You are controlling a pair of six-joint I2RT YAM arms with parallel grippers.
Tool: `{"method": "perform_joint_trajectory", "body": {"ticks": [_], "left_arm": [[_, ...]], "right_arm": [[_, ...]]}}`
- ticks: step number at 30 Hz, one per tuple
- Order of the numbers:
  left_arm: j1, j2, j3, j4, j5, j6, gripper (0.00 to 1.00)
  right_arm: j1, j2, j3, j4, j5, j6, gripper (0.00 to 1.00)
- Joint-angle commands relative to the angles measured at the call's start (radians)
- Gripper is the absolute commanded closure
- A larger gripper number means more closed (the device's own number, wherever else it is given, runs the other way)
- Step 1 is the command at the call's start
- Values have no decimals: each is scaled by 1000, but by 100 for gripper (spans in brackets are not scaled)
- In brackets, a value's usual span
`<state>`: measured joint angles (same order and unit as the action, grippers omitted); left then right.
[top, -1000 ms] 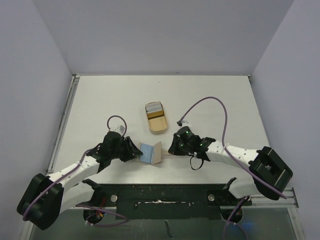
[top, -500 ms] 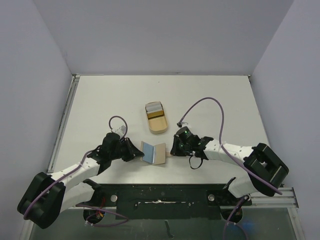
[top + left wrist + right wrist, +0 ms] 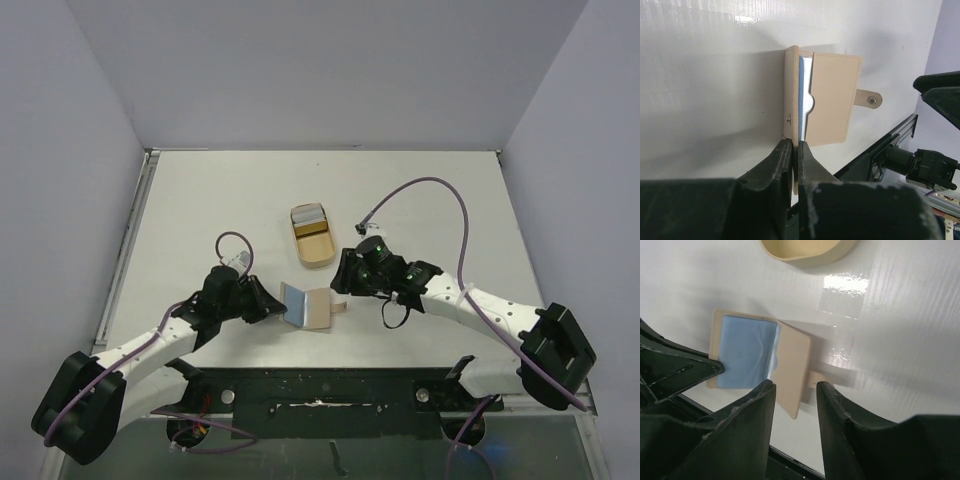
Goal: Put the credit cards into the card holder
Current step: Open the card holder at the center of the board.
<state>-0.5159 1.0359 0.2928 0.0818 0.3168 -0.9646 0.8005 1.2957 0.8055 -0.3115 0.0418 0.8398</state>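
Lying half open on the white table (image 3: 200, 210), the card holder (image 3: 308, 306) was found between both grippers. Its left flap was pinched edgewise by the closed left gripper (image 3: 795, 145) and held raised. A blue lining was seen on the inside of the left flap. The right gripper (image 3: 795, 386) was noted with jaws parted, gripping nothing, just beside the strap tab (image 3: 869, 99). Credit cards (image 3: 308, 215) were observed in the tan tray (image 3: 318, 266). One small mark on the flap could not be read.
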Motion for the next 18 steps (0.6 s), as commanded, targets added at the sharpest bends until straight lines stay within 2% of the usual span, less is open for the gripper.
{"method": "perform_joint_trajectory", "body": {"ticks": [1,12,18], "left_arm": [[1,-10,57,-6,-20,33,100],[-1,-38,60,-27,-19,25,100],[0,-33,12,67,27,-18,98]], "right_arm": [[27,7,66,53,-40,-13,61],[108,227,144,193,-87,0,67],[108,328,119,248,-128,9,71]]}}
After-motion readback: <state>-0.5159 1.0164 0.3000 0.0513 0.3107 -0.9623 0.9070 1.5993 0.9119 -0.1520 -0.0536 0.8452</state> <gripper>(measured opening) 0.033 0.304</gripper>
